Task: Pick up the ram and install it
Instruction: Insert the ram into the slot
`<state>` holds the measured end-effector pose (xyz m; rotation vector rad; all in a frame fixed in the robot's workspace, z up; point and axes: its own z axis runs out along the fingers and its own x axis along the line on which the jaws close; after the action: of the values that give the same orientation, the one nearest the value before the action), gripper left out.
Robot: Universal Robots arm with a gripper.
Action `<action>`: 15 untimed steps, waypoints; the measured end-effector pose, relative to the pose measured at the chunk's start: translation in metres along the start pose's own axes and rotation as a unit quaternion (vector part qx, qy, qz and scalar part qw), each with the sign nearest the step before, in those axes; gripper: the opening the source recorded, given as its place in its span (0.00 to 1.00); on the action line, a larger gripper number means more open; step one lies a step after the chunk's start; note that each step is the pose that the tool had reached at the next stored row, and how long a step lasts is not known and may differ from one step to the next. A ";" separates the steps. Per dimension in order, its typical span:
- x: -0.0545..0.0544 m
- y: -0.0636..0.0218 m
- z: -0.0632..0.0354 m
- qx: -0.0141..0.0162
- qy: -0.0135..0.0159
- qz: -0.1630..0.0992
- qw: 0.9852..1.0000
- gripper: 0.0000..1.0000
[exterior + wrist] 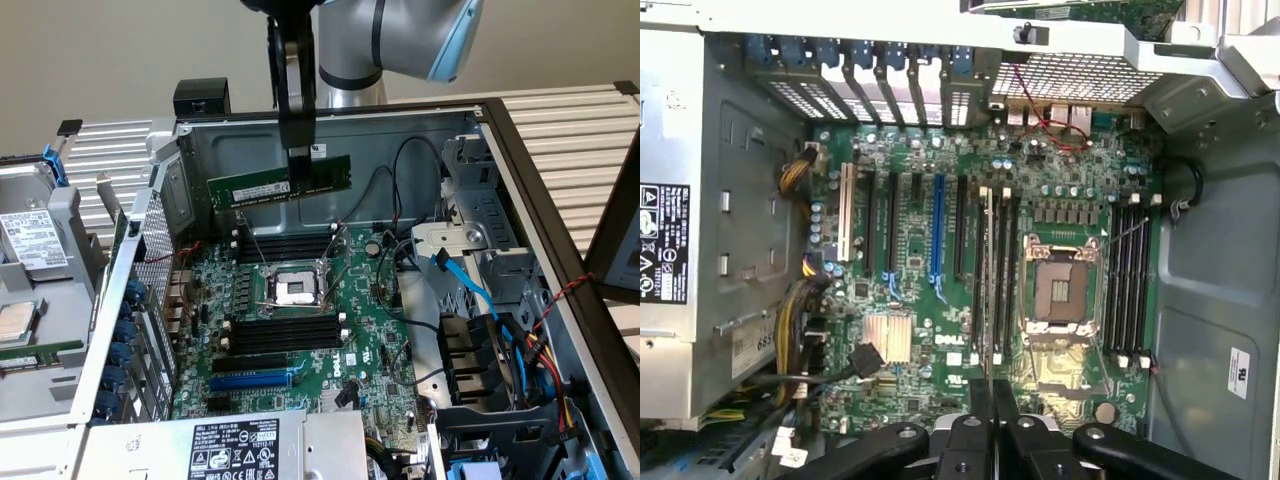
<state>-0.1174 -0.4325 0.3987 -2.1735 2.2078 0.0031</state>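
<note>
The ram [250, 187], a narrow green stick with black chips and a white label, hangs tilted above the open computer case. My gripper [300, 178] comes down from above and is shut on it near its middle. Below lies the large green motherboard [330, 350] with its CPU socket [297, 290]. Black memory slots run behind the socket [285, 245] and in front of it [285, 330]. In the wrist view the gripper [992, 400] is pressed together over the motherboard [910, 290], between the socket [1060, 290] and the blue slot [937, 230].
The case walls [520, 170] ring the board. A blue cable [470, 285] and black wires cross the drive bay on the exterior view's right. The power supply [240, 445] sits at the front. A swung-out drive cage [30, 250] stands on the exterior view's left.
</note>
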 end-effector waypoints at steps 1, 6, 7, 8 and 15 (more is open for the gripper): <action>0.000 0.0000 0.0009 -0.001 0.000 0.007 1.000 0.12; -0.002 0.0000 0.0028 -0.023 0.000 0.017 1.000 0.12; -0.002 0.0000 0.0032 -0.026 -0.001 0.018 1.000 0.12; -0.003 -0.0011 0.0043 -0.027 -0.002 0.018 0.999 0.12; -0.005 -0.0174 0.0176 -0.028 -0.003 0.020 0.999 0.12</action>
<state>-0.0994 -0.4272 0.3818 -2.1530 2.2754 0.0719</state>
